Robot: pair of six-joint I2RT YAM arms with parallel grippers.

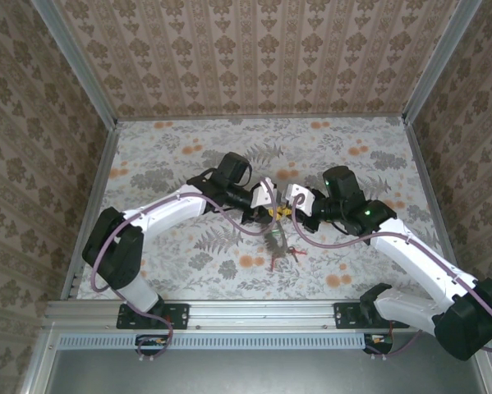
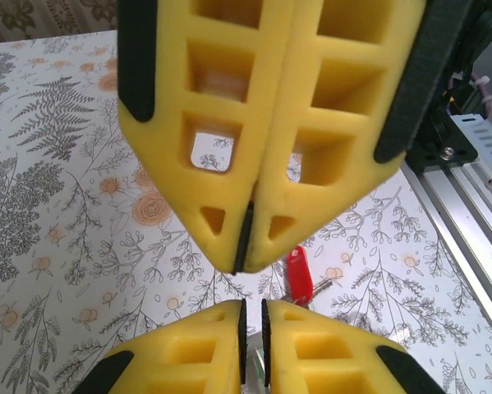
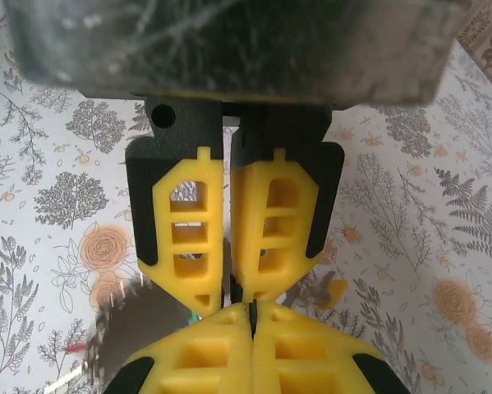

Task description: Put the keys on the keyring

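My two grippers meet tip to tip above the middle of the table. The right gripper (image 1: 285, 212) (image 3: 252, 310) is shut, and its pads seem to pinch the thin grey keyring (image 1: 276, 238), which hangs blurred below the tips (image 3: 135, 324). The left gripper (image 1: 273, 213) (image 2: 253, 328) faces it with its jaws a narrow slit apart. A sliver of grey metal shows inside that slit. A red-headed key (image 2: 300, 275) (image 1: 275, 262) lies on the table under the grippers. A bit of green (image 3: 193, 315) peeks out beside the right fingers.
The floral tabletop (image 1: 188, 156) is walled at the back and on both sides by patterned panels. An aluminium rail (image 1: 254, 316) runs along the near edge by the arm bases. The left wrist view shows that rail (image 2: 467, 205) at the right.
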